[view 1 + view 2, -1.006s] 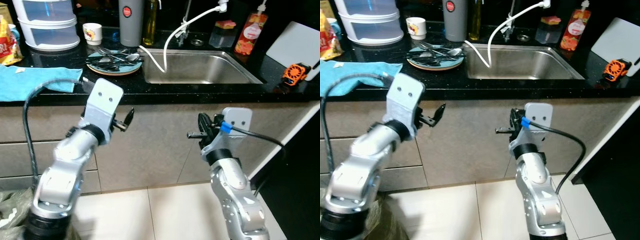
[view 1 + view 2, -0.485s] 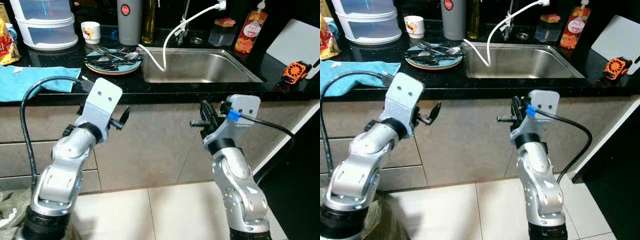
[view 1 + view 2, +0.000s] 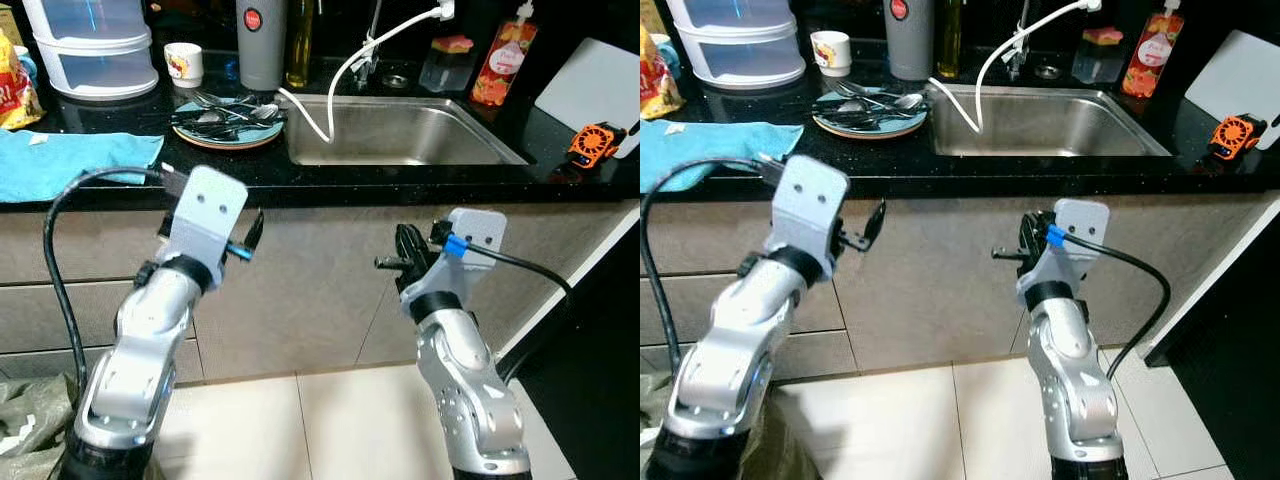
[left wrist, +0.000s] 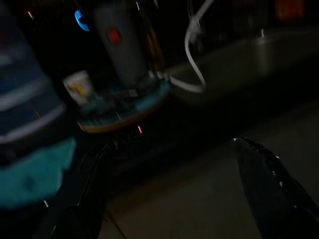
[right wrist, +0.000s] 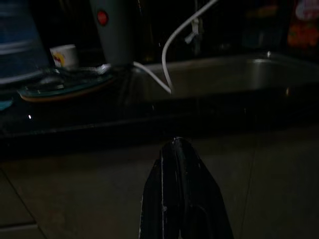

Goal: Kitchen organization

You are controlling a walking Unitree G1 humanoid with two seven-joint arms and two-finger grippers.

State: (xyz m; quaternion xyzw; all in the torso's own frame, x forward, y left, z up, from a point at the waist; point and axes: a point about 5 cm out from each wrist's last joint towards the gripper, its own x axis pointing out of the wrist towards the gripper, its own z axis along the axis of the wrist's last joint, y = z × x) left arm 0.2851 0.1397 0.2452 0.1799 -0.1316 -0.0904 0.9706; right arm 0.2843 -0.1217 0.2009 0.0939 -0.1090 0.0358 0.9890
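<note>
The left gripper (image 4: pixel 169 199) is spread wide and empty; the right gripper (image 5: pixel 182 194) is pinched closed on nothing. Both are raised in front of the counter edge (image 3: pixel 330 190), probably readying a reach. At eleven o'clock from the left gripper sits the plate (image 3: pixel 228 128) piled with cutlery (image 3: pixel 225 110), sink (image 3: pixel 400 135) at one o'clock

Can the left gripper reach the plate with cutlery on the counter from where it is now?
Probably yes. The left gripper, fingers open, is held in front of the counter edge, higher than the counter top. Nothing stands between them, but the arm must first reach forward over the edge.
</note>
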